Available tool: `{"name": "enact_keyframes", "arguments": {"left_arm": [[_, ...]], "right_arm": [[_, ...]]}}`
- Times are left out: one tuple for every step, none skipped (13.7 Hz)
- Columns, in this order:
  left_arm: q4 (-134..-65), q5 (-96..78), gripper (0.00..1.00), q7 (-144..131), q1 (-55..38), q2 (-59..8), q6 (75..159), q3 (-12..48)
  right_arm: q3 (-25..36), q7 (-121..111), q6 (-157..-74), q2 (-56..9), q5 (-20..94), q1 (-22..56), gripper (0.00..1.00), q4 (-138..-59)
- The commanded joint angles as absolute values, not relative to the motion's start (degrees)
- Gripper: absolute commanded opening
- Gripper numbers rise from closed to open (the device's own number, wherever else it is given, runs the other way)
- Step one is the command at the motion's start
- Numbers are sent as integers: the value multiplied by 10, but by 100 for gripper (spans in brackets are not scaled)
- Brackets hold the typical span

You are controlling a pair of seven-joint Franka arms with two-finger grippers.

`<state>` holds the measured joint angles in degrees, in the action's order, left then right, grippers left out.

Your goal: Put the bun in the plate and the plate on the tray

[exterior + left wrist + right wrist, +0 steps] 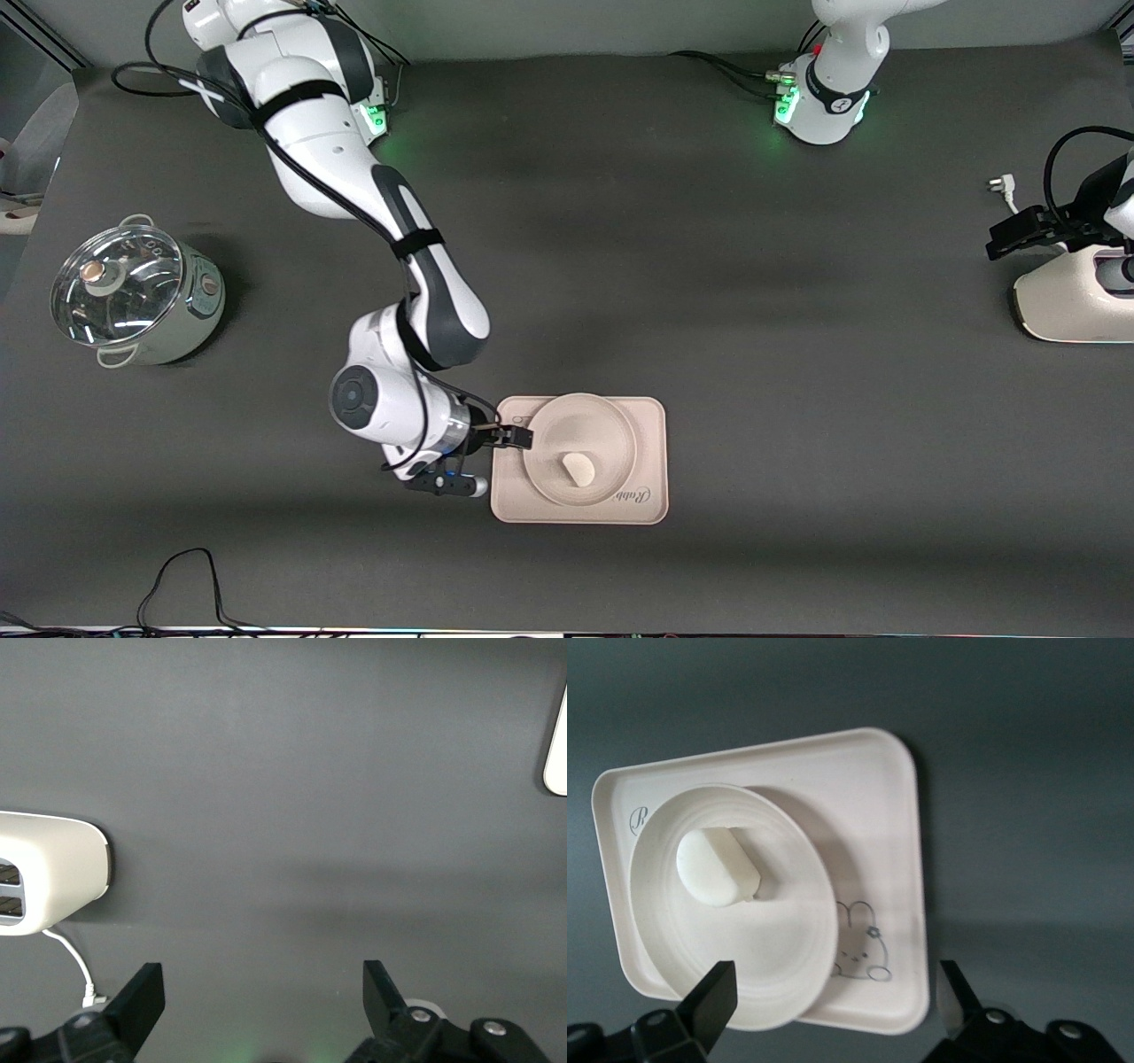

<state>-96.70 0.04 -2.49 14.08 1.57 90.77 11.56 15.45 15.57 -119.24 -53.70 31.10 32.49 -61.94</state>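
Observation:
The bun [578,467] lies in the round cream plate [580,425], on its side. The plate rests on the cream-pink tray [649,461] and its rim laps over the tray's edge nearest the robots. The right wrist view shows the bun [713,866], the plate [771,957] and the tray [877,833] with its rabbit drawing. My right gripper [521,437] is open and empty, low beside the plate's rim at the tray's end toward the right arm [833,979]. My left gripper [1005,241] is open and empty, waiting over the table by a white appliance [264,979].
A cream-white pot with a glass lid [133,297] stands at the right arm's end of the table. A white slotted appliance [1076,301] with a cable and plug [1001,188] stands at the left arm's end; it also shows in the left wrist view [49,873].

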Motion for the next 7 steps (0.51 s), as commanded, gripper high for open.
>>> {"name": "enact_keyframes", "arguments": {"left_arm": [[-956,6,100,-16,138,11,904,113],[-956,6,100,-12,138,11,904,113],[-956,6,100,-11,138,11,904,113],[-956,6,100,-9,138,11,904,113],[-956,6,100,-6,138,11,905,113],[-956,6,100,-5,138,11,910,113],[-957,6,100,-6,137,11,919,113]], "right_arm": [[167,148,-1138,-473,226,323,100,-631],[171,126,-1134,-455,205,321,100,-637],[176,100,-1121,-431,203,309,100,-657],[182,65,-1106,-402,201,306,100,-680],[202,29,-1094,-373,196,305,100,-704],[227,-2,-1084,-347,190,308,100,-726],[242,-27,-1073,-325,189,308,100,-739]]}}
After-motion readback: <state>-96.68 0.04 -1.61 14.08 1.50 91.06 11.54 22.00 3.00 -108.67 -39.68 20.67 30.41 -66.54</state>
